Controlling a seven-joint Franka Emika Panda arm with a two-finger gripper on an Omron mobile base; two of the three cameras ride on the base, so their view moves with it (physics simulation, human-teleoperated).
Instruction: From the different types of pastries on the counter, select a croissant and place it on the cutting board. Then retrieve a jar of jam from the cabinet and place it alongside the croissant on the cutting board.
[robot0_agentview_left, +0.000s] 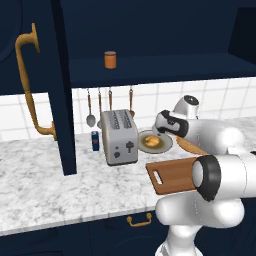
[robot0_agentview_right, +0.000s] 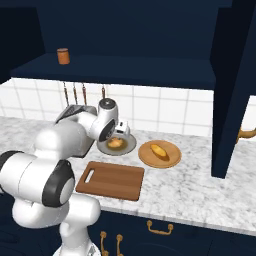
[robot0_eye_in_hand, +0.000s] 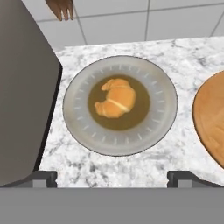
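Observation:
The croissant (robot0_eye_in_hand: 116, 98) lies in the middle of a round grey plate (robot0_eye_in_hand: 162, 118) on the marbled counter (robot0_eye_in_hand: 131, 164). My gripper (robot0_eye_in_hand: 113, 178) hovers above the plate and is open, one fingertip on each side, with nothing between them. From the base, the croissant (robot0_agentview_right: 115, 143) shows just under my hand. The cutting board (robot0_agentview_right: 112, 180) lies bare near the counter's front edge, handle hole to the left. On the round orange-brown plate (robot0_agentview_right: 172, 157) sits the long bread roll (robot0_agentview_right: 159, 151). The jar of jam (robot0_agentview_left: 110, 59) stands on the shelf of the open navy cabinet (robot0_agentview_left: 150, 70).
A grey toaster (robot0_agentview_left: 119, 136) stands close left of the grey plate, with a small blue can (robot0_agentview_left: 95, 141) beside it. Utensils (robot0_agentview_left: 100, 105) hang on the tiled wall. The open cabinet door (robot0_agentview_left: 62, 100) with its brass handle (robot0_agentview_left: 27, 90) juts out at the left.

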